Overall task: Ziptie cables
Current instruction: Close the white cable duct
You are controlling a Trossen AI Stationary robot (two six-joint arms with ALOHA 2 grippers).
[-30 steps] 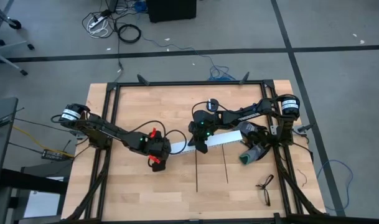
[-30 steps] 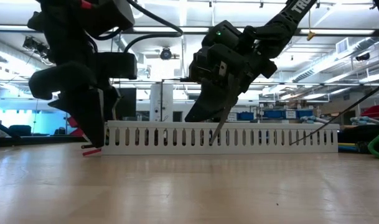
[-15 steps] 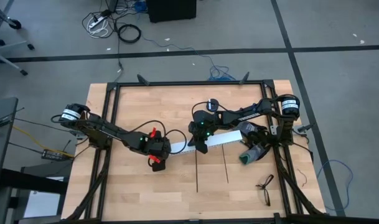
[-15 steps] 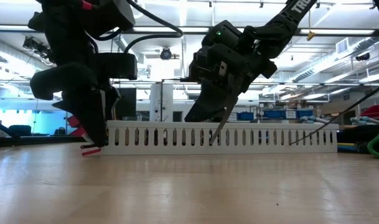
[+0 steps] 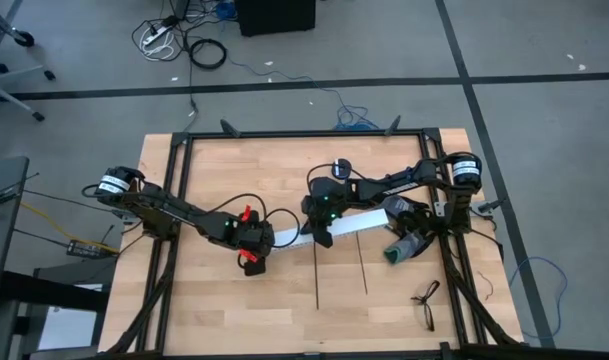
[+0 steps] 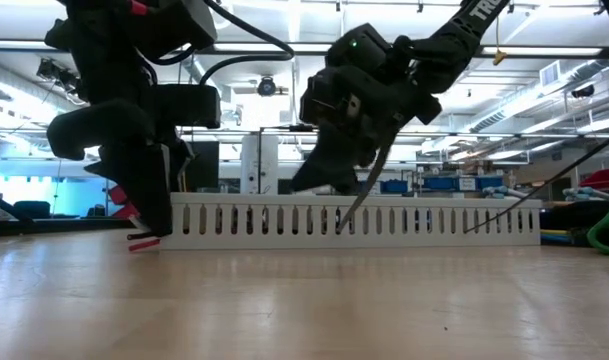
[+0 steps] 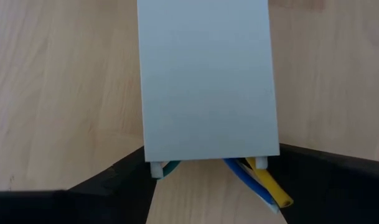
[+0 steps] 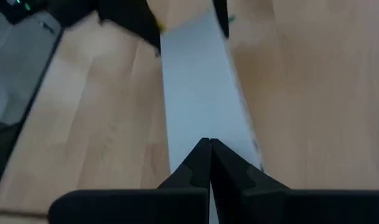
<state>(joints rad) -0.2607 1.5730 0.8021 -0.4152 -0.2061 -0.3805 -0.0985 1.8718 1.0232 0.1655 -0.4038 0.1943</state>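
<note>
The long white slotted channel [image 5: 334, 226] lies across the table's middle. Blue, yellow and green cable ends [image 7: 259, 182] stick out of its left end; the remaining wire is hidden inside. My left gripper [image 7: 212, 163] points down at that end [image 6: 149, 215], closed on the channel. My right gripper [image 8: 209, 146] is shut and hovers over the channel's middle [image 5: 322, 230]. A thin dark ziptie [image 6: 364, 190] slants in front of it down to the channel's front wall. Another ziptie [image 5: 362, 265] sticks out of the channel's front wall and rises toward the right, and one black strip [image 5: 315, 275] runs from under the right gripper toward the near edge. My left gripper has the channel's left end [image 7: 208, 146] between its two fingers, one against each side wall, coming from above and pointing down. The channel stays flat on the table. My right gripper is shut, coming slanting from above. The ziptie passes in front of it in a curve, with its lower end [image 6: 340, 228] at the channel's front wall.
A grey-green object [image 5: 404, 245] lies by the right arm's base. A small black object [image 5: 424, 295] sits near the table's right near corner. The black frame rails [image 5: 174, 200] border the table. Bare wood [image 5: 284, 300] stretches along the near side.
My right gripper has risen a little and tipped. The ziptie in front of it has bent from a straight slant into a curve, while its lower end has stayed at the channel's front wall.
</note>
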